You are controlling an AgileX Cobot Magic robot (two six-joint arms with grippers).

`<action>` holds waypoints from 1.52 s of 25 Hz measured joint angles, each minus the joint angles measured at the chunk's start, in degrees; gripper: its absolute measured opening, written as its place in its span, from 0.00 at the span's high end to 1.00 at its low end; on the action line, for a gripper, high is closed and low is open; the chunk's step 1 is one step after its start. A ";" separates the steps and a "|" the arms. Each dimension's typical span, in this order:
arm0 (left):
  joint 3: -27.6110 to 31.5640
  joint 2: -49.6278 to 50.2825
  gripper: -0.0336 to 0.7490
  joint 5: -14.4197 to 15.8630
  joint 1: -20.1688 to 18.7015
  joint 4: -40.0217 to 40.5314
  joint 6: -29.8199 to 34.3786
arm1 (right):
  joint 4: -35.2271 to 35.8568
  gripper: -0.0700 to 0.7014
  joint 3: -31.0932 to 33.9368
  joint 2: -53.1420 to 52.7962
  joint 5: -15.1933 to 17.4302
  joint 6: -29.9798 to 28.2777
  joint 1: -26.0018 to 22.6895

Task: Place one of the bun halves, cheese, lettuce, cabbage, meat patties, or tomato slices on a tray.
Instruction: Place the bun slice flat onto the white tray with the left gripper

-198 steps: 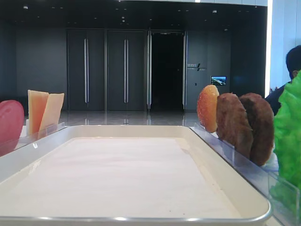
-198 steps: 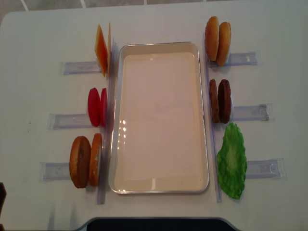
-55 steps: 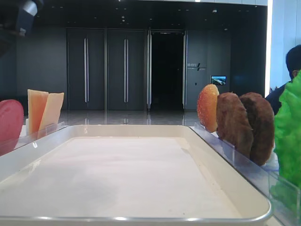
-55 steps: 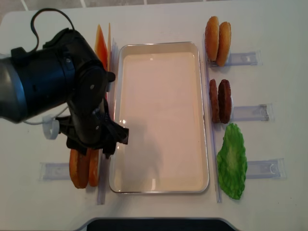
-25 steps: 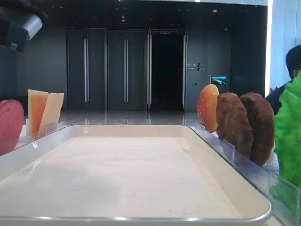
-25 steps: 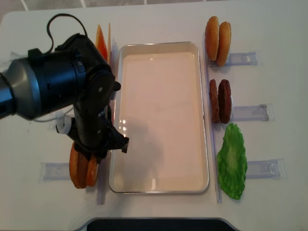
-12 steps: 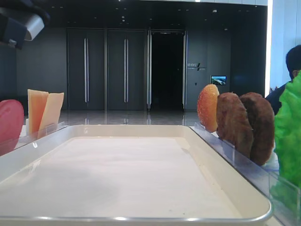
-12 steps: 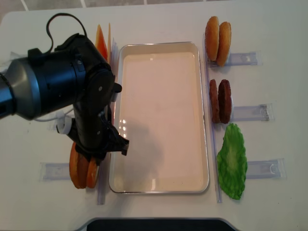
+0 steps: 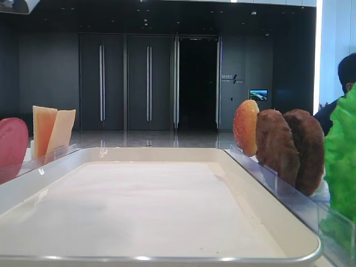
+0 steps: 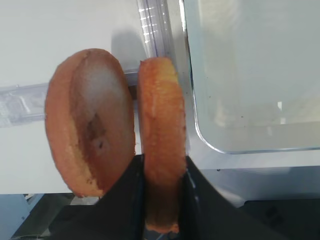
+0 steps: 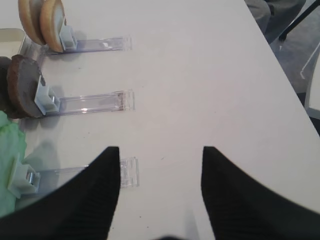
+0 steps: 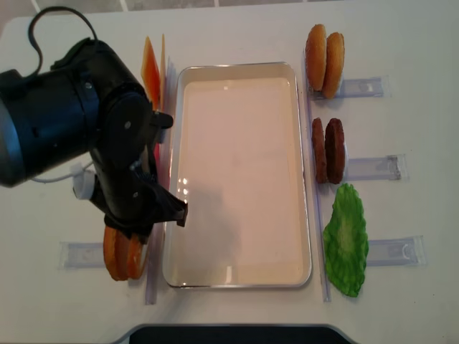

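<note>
My left gripper [image 10: 162, 167] is shut on the edge-on bun half [image 10: 161, 130], which stands beside the other bun half [image 10: 90, 120], just left of the tray [image 10: 196, 115]. From above, the black left arm [image 12: 93, 136] hides the gripper. Only the bun halves' [image 12: 118, 259] lower edges peek out. The tray [image 12: 244, 66] holds nothing. Cheese [image 12: 150, 72] stands at its far left, meat patties [image 12: 328, 150] and lettuce [image 12: 346, 240] at its right. A tomato slice [image 9: 12, 147] shows at the left. No cabbage shows. My right gripper [image 11: 160, 150] hangs open over bare table.
Two speckled domed buns [image 12: 324, 51] stand in the far right holder. Clear plastic holders [image 11: 95, 102] stretch out from the tray on both sides. A person [image 9: 339, 83] sits beyond the table on the right. The table's front edge [image 12: 229, 331] is close to the tray.
The left arm has come down and moved well to the side. Part of it now shows at the top left of the low view. The jaws have shut on the bun half.
</note>
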 joint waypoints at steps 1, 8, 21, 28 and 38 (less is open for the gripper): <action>0.00 -0.62 0.79 0.00 0.00 -0.14 -0.05 | 0.00 0.41 0.00 0.00 0.00 0.00 0.00; 0.00 -5.57 0.79 -0.10 -0.02 -1.32 -0.92 | 0.00 0.41 0.00 0.00 0.00 0.00 0.00; 0.00 -10.84 0.79 -1.21 -0.02 -3.92 -5.97 | 0.00 0.41 0.00 0.00 0.00 0.00 0.00; 1.99 -10.90 0.79 -15.28 1.07 -11.72 -2.85 | 0.00 0.41 0.00 0.00 0.00 0.00 0.00; 9.95 -8.15 0.80 -29.71 9.84 -37.84 23.46 | 0.00 0.41 0.00 0.00 0.00 0.00 0.00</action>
